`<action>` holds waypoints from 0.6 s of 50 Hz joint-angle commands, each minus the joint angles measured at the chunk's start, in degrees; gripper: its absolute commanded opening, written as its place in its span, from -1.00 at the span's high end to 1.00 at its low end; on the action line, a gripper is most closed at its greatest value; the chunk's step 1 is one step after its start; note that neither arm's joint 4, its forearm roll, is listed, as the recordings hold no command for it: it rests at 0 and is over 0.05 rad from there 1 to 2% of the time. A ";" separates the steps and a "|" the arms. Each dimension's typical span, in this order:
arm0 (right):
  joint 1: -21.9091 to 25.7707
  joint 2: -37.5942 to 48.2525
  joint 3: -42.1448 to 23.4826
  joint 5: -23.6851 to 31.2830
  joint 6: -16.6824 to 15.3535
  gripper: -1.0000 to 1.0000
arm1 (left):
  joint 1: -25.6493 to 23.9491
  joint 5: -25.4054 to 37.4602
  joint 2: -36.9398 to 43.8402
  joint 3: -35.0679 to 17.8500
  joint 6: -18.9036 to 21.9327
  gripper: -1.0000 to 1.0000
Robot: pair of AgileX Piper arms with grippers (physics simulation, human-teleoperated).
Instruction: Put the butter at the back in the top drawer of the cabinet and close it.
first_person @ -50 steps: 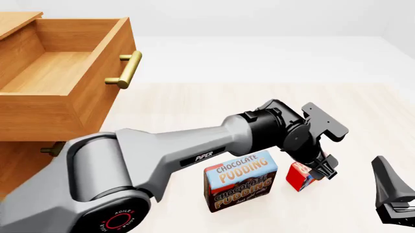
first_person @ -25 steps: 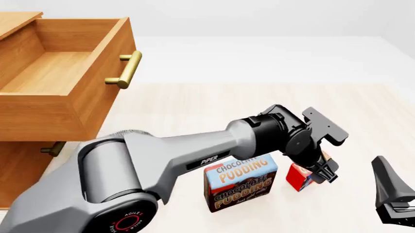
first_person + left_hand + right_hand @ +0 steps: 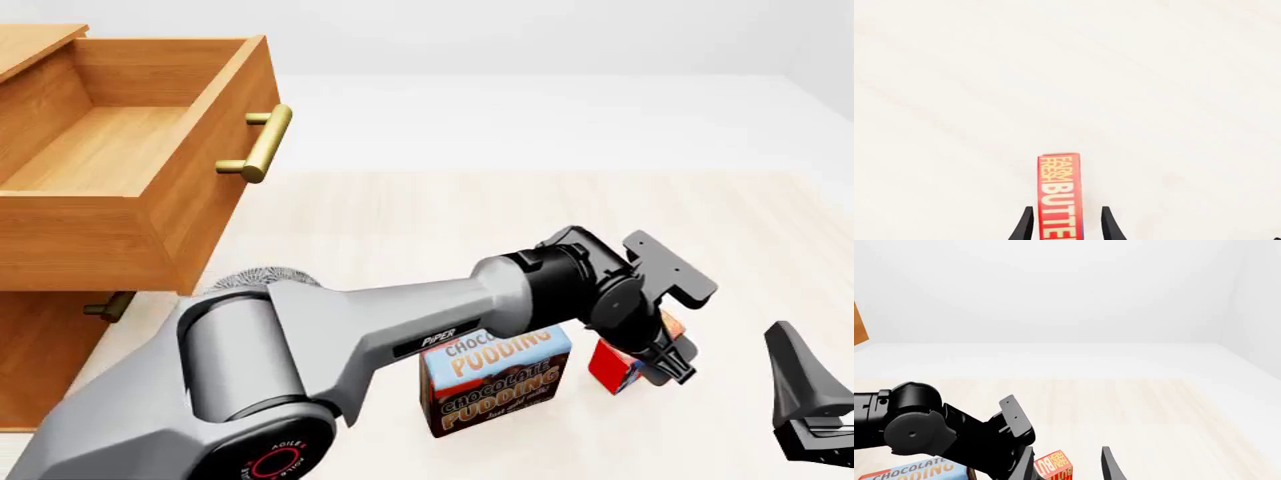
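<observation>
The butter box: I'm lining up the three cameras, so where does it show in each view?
Left wrist: the butter, low centre, between the left gripper's open fingers.
Front: lower right, beside the pudding box.
Right wrist: bottom edge, behind the left arm.
Shared landmark: the left gripper.

Setting: simulated tabletop test scene, not a furnished room. Evidence: pale wood-grain table (image 3: 441,215) running out to a featureless white backdrop (image 3: 534,35) at 12 o'clock, flat even lighting, no walls or fittings. Household props only: wooden cabinet (image 3: 40,330) at 9 o'clock with its top drawer (image 3: 100,215) pulled open, Chocolate Pudding box (image 3: 501,390) and butter (image 3: 611,365) at 5 o'clock. Rendered surfaces look clean.
</observation>
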 commanded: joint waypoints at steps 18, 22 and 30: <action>0.00 0.00 0.00 0.00 0.00 -1.00 | 0.23 -0.51 0.62 0.19 -0.33 -1.00; 0.00 0.00 0.00 0.00 0.00 -1.00 | 0.69 -0.84 0.59 0.70 -0.12 -1.00; 0.00 0.00 0.00 0.00 0.00 -1.00 | 0.75 -1.10 0.64 0.98 -0.33 -1.00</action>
